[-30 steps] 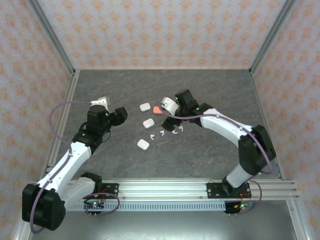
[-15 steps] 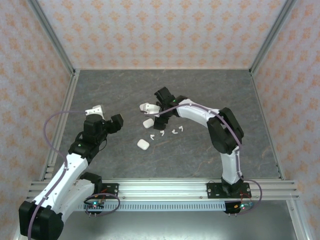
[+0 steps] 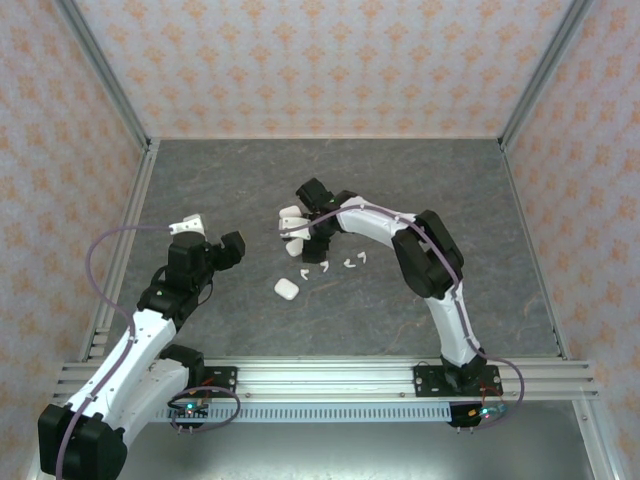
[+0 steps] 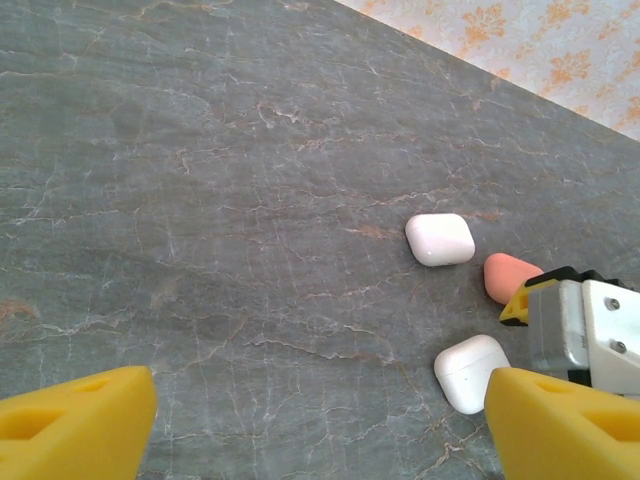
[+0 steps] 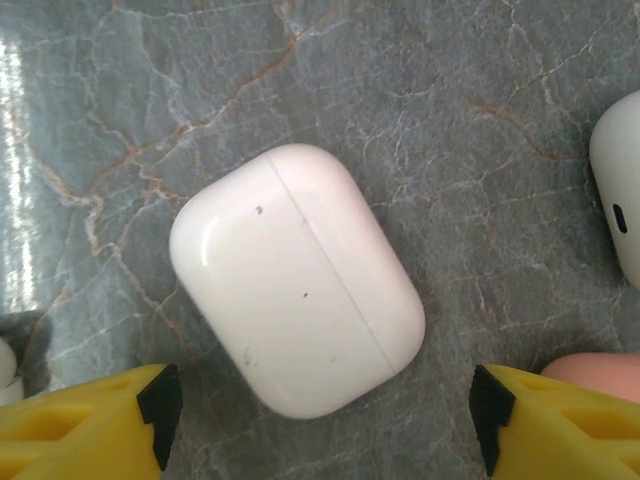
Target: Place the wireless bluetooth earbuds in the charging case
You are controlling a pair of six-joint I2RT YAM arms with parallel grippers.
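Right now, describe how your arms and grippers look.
Both the left arm and right arm have white shells with black joints. A purple cable loops along each. The left gripper and right gripper have bright yellow fingers.

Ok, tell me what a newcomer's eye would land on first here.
The closed white rounded plastic charging case lies on the grey marbled table, right before the right gripper, whose yellow jaws stand open. Overhead, tiny white stemmed earbuds lie scattered on the near side of that gripper.

I see a glossy white rounded plastic case (image 5: 297, 335) and a coral-pink rounded case (image 4: 510, 276). The stone-look tabletop (image 4: 200, 180) is grey with pale veins.
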